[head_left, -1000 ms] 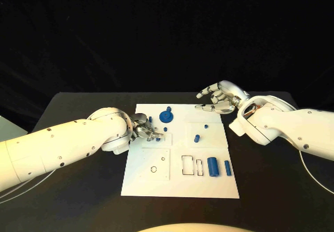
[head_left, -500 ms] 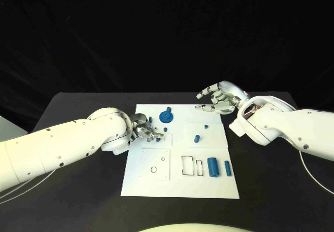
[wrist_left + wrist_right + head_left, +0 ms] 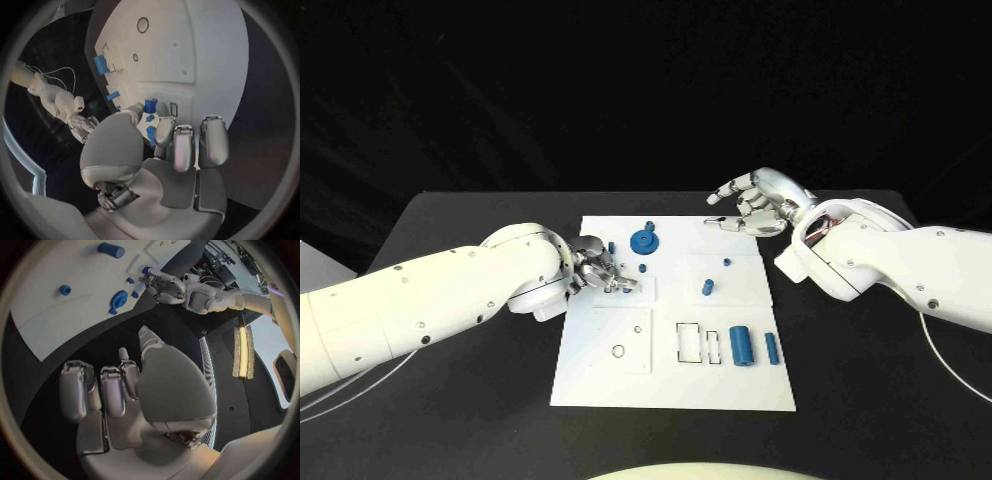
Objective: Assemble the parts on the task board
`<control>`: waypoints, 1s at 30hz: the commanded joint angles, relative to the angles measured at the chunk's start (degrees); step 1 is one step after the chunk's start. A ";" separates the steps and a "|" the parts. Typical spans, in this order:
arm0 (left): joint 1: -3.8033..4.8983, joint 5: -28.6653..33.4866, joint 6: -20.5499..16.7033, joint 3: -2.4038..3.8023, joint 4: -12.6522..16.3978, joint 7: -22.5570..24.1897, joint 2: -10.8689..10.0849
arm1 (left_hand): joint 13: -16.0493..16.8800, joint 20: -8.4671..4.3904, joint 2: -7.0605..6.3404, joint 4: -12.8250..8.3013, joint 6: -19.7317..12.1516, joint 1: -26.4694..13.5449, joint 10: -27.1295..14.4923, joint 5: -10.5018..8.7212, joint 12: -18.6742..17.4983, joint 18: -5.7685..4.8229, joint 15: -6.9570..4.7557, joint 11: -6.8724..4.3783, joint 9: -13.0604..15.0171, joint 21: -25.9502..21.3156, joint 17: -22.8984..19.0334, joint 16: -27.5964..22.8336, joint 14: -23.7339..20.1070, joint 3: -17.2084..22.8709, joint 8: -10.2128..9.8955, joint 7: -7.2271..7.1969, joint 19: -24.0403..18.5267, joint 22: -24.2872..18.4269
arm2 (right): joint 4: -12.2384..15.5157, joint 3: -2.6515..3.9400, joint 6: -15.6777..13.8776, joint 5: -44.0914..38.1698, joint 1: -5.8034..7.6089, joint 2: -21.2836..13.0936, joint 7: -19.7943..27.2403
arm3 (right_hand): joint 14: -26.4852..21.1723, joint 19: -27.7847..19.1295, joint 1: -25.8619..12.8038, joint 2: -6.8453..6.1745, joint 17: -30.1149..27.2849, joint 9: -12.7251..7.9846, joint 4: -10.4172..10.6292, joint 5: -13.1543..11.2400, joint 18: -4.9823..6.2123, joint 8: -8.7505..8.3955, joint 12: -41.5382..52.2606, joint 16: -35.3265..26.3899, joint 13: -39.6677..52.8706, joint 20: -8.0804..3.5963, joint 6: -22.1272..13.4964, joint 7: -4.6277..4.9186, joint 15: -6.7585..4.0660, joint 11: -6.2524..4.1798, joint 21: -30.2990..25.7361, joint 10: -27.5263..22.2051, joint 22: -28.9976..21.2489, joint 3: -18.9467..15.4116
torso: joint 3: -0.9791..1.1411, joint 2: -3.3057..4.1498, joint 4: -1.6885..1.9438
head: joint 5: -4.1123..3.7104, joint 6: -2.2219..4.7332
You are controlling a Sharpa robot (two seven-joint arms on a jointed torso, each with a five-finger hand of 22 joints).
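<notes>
The white task board (image 3: 733,385) lies mid-table. My left hand (image 3: 606,272) hovers low over its left part and pinches a small blue part (image 3: 152,134) between thumb and a finger. A blue peg (image 3: 150,106) stands on the board (image 3: 194,45) just ahead of those fingertips. A blue round disc (image 3: 643,241) sits near the far edge, beside that hand. My right hand (image 3: 759,205) hangs at the board's far right corner with fingers loosely bent and nothing in it. Two blue cylinders (image 3: 741,345) lie near the board's right edge.
Two small blue pieces (image 3: 707,287) lie in the board's right middle. Black rectangular outlines (image 3: 692,341) and a small ring (image 3: 616,350) mark its near half. In the right wrist view a blue cylinder (image 3: 111,249) and the blue disc (image 3: 118,299) lie on the board (image 3: 56,320).
My left hand has stayed in place over the board, with the blue piece at its fingertips. The right hand has barely moved.
</notes>
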 commanded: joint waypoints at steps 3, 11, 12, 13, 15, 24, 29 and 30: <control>-0.01 1.51 1.13 0.03 0.19 1.13 -0.02 | -0.04 0.26 -1.00 -0.04 0.10 -0.55 -0.24 -0.51 -0.26 -0.79 -0.04 0.31 0.12 -0.19 12.27 -0.02 5.14 -1.62 -0.25 0.32 -0.19 -0.02 | -0.03 -0.01 0.49 -0.20 -0.10 0.04 0.48 | 4.46 1.23 -0.58 0.08 8.85 -0.05 0.01 -0.03 0.64 0.33 -0.17 -0.38 3.33 0.13 0.11 -0.03 -0.05 -0.06 -0.21 -0.13 9.32 -0.43 | -0.01 -0.02 0.01 | -0.03 -0.11; -0.01 1.62 0.90 0.03 0.18 1.22 -0.11 | -0.04 0.27 -1.27 -0.04 0.15 -0.69 -0.25 -0.62 -0.26 -0.78 -0.03 0.30 0.15 -0.21 12.26 -0.03 5.14 -2.56 -0.26 0.32 -0.20 -0.02 | -0.07 -0.01 0.50 -0.20 -0.15 0.06 0.48 | 4.46 1.22 -0.59 0.10 8.86 -0.06 -0.01 -0.02 0.64 0.35 -0.16 -0.38 3.33 0.13 0.10 -0.03 -0.06 -0.07 -0.24 -0.12 9.31 -0.43 | 0.00 -0.01 0.00 | 0.00 -0.05; -0.01 1.61 0.86 0.03 0.17 1.22 -0.13 | 0.00 0.27 -1.27 -0.03 0.16 -0.71 -0.23 -0.64 -0.24 -0.79 -0.04 0.29 0.16 -0.20 12.29 -0.01 5.14 -2.66 -0.26 0.32 -0.18 0.00 | -0.07 -0.01 0.50 -0.20 -0.15 0.06 0.48 | 4.46 1.22 -0.59 0.10 8.86 -0.06 -0.01 -0.02 0.64 0.35 -0.16 -0.38 3.33 0.13 0.10 -0.03 -0.06 -0.07 -0.24 -0.12 9.31 -0.43 | 0.01 -0.01 0.00 | 0.01 -0.04; -0.01 1.60 0.83 0.03 0.17 1.22 -0.15 | 0.00 0.27 -1.27 -0.03 0.16 -0.71 -0.23 -0.64 -0.24 -0.79 -0.04 0.29 0.16 -0.20 12.29 -0.01 5.14 -2.66 -0.26 0.32 -0.18 0.00 | -0.08 -0.01 0.50 -0.20 -0.16 0.06 0.48 | 4.46 1.22 -0.59 0.10 8.86 -0.06 -0.01 -0.02 0.64 0.35 -0.16 -0.38 3.33 0.13 0.10 -0.03 -0.06 -0.07 -0.24 -0.12 9.31 -0.43 | -0.01 -0.01 -0.01 | 0.01 -0.03; -0.01 1.54 0.77 0.03 0.18 1.22 -0.20 | 0.08 0.27 -1.23 -0.01 0.17 -0.75 -0.19 -0.65 -0.19 -0.79 -0.04 0.29 0.16 -0.20 12.28 -0.02 5.14 -2.76 -0.26 0.31 -0.19 -0.01 | -0.08 -0.01 0.50 -0.20 -0.17 0.05 0.48 | 4.46 1.22 -0.59 0.10 8.86 -0.06 -0.01 -0.02 0.64 0.35 -0.16 -0.38 3.33 0.13 0.10 -0.03 -0.06 -0.07 -0.24 -0.12 9.31 -0.43 | 0.00 -0.02 -0.02 | -0.02 -0.01; -0.02 1.23 0.30 0.40 1.21 1.35 -0.90 | -0.03 0.27 -1.16 0.00 0.21 -0.85 -0.24 -0.67 -0.26 -0.77 -0.04 0.29 0.17 -0.24 12.26 -0.03 5.14 -3.05 -0.26 0.30 -0.23 -0.08 | -0.10 -0.01 0.47 -0.20 -0.23 -0.03 0.53 | 4.46 1.22 -0.59 0.10 8.86 -0.06 -0.01 -0.02 0.64 0.35 -0.16 -0.38 3.33 0.13 0.10 -0.03 -0.06 -0.07 -0.24 -0.12 9.31 -0.43 | -0.02 -0.02 -0.02 | -0.09 0.05; 0.03 1.48 -0.12 1.40 3.05 1.34 -2.07 | -0.41 0.27 -1.16 -0.04 0.17 -0.81 -0.44 -0.66 -0.51 -0.68 -0.04 0.29 0.18 -0.41 12.00 -0.17 5.06 -3.19 -0.28 0.31 -0.48 -0.46 | -0.27 -0.02 0.46 -0.19 -0.28 -0.11 0.54 | 4.45 1.21 -0.65 0.10 8.78 -0.07 0.00 -0.03 0.65 0.37 -0.14 -0.41 3.33 0.13 0.08 -0.03 -0.06 -0.07 -0.28 -0.11 9.29 -0.47 | 0.02 -0.16 0.05 | -0.13 0.15; 0.09 1.59 -0.22 1.60 3.45 1.33 -2.35 | -1.14 0.30 -0.89 -0.09 -0.68 -0.11 -0.97 -0.57 -1.07 -0.63 0.03 0.45 0.01 -0.54 11.60 -0.40 4.94 -3.61 -0.86 0.54 -0.65 -0.70 | -0.34 -0.02 0.45 -0.19 -0.29 -0.12 0.53 | 4.45 1.21 -0.65 0.10 8.78 -0.07 0.00 -0.03 0.65 0.37 -0.14 -0.41 3.33 0.13 0.08 -0.03 -0.06 -0.07 -0.28 -0.11 9.29 -0.47 | 0.03 -0.19 0.06 | -0.12 0.16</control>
